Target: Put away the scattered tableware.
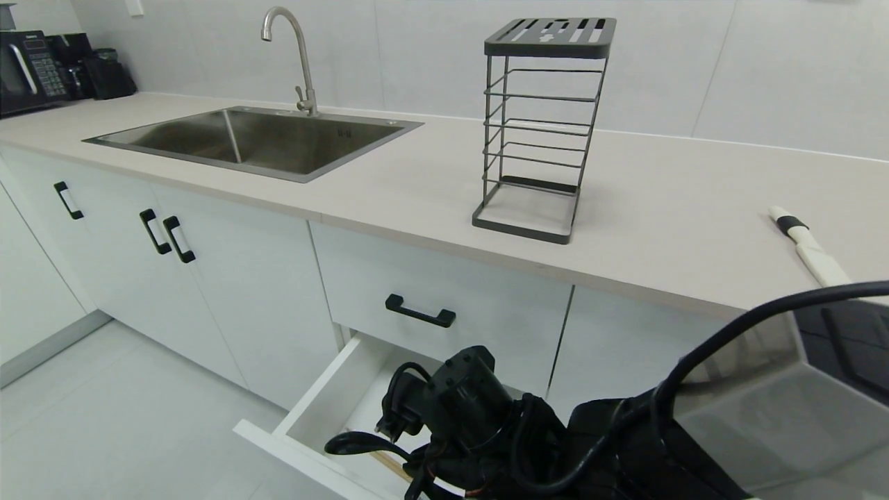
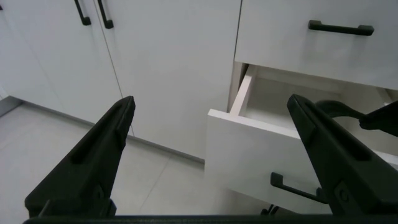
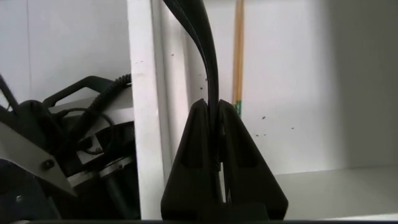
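A black spoon (image 1: 354,443) hangs over the open lower drawer (image 1: 316,399), its bowl just above the front edge. My right gripper (image 3: 210,107) is shut on the spoon's thin black handle (image 3: 198,37). Inside the white drawer (image 3: 298,93) lies a pair of wooden chopsticks (image 3: 237,56). My left gripper (image 2: 211,102) is open and holds nothing, out in front of the drawer (image 2: 249,143) on its left side. From there the spoon (image 2: 348,112) shows above the drawer. A white-handled utensil (image 1: 806,243) with a black band lies on the counter at the far right.
A black wire rack (image 1: 542,125) stands on the counter (image 1: 660,208), with the steel sink (image 1: 257,139) and tap to its left. A shut drawer with a black handle (image 1: 420,311) sits above the open one. Cupboard doors run to the left above bare floor (image 1: 139,430).
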You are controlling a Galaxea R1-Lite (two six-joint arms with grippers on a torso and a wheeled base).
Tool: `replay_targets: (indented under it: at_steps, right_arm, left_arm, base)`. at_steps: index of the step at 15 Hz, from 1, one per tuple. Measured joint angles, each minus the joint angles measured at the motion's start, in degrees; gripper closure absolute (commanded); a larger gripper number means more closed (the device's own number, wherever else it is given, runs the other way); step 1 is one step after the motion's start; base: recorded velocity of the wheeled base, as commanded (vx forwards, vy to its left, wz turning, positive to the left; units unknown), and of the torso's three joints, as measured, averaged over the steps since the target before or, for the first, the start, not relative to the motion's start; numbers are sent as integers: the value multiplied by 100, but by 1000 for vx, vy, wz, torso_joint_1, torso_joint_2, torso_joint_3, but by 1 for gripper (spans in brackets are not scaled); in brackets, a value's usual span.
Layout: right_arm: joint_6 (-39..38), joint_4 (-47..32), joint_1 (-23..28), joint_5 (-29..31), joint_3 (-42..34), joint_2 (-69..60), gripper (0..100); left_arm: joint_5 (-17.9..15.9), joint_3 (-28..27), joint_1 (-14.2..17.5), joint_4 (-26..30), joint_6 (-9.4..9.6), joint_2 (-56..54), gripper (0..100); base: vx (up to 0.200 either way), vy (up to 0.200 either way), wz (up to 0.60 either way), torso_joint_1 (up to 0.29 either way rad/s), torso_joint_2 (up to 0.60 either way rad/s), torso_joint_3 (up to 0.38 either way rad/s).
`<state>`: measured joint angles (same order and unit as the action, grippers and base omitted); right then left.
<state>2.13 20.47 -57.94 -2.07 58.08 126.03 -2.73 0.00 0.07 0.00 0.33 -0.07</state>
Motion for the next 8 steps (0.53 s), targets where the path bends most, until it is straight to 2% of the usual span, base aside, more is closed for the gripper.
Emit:
replay_targets:
  at_steps: [6,8]
  right_arm:
    - [5,-11,166,371,132,137,100]
    - [0,-13,196,672,165,254,100]
  left_arm:
    - [0,0,0,0,0,0,0]
    - [2,0,0,0,0,0,0]
  base:
    - [0,0,0,0,0,0]
    - [0,0,0,0,0,0]
